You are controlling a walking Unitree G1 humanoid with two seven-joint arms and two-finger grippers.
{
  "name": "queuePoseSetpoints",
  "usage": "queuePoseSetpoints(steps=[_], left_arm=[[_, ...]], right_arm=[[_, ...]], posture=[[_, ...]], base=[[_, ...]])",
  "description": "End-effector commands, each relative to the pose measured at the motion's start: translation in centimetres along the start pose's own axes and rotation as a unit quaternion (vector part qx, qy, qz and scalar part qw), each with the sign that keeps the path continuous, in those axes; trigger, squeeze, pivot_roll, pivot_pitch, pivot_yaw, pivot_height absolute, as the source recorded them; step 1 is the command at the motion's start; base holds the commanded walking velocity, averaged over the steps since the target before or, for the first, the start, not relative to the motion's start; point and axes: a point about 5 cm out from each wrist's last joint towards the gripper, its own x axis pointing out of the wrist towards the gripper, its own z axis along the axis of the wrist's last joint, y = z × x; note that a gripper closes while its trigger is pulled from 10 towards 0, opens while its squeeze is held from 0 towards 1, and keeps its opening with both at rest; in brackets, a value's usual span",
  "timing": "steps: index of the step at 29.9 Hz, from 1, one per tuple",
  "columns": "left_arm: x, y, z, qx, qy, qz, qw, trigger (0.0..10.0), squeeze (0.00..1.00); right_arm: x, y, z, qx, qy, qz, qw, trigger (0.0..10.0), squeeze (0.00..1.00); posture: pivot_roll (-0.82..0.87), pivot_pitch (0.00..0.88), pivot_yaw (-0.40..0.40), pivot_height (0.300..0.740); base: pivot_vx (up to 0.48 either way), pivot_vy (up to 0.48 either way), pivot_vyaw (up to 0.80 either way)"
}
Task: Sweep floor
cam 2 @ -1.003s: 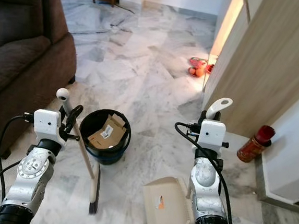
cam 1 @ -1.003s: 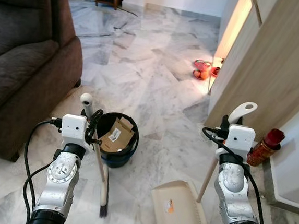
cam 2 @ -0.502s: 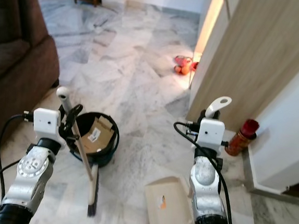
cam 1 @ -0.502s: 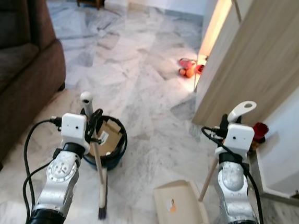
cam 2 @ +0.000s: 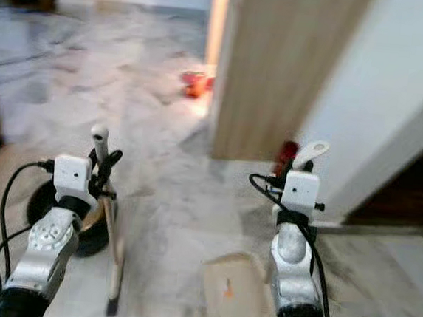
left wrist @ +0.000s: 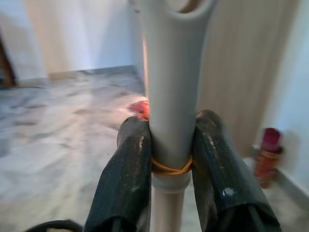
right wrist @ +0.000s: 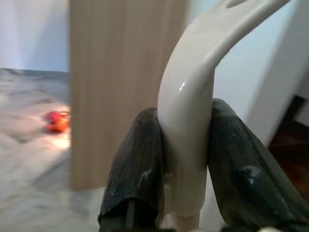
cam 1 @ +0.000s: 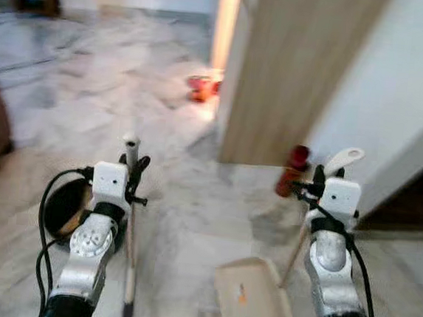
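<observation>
Now, left tool (left wrist: 171,159): we clamp the broom handle (cam 1: 129,188), bristles on floor (cam 1: 185,201).
Right tool (right wrist: 186,154): we clamp the dustpan handle (cam 1: 340,159); dustpan (cam 1: 250,306) on floor.

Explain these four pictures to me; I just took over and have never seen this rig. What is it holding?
You are seeing through a humanoid robot with two silver arms. The two wide pictures come from its head, looking down at a marble floor; they are blurred. The two close pictures come from cameras on its wrists. The left claw is clamped on a broom handle, bristles near the floor. The right claw grips the dustpan handle; the dustpan hangs low ahead. A black bin sits at left, a red can by the wooden panel.
</observation>
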Motion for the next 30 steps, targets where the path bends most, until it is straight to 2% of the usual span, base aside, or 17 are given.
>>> queuePoseSetpoints(steps=[1,30], left_arm=[[0.46,-0.2,0.92,-0.001,-0.021,-0.004,1.0,10.0,0.0],[0.75,-0.07,0.95,-0.003,-0.021,0.0,1.0,10.0,0.0]], right_arm=[[0.34,-0.2,0.67,0.001,-0.014,-0.004,1.0,10.0,0.0],[0.38,0.05,0.83,0.003,-0.01,-0.009,1.0,10.0,0.0]], posture=[[-0.02,0.062,-0.037,0.74],[-0.03,0.067,-0.035,0.74]], base=[[0.0,0.0,-0.8],[0.0,0.0,-0.8]])
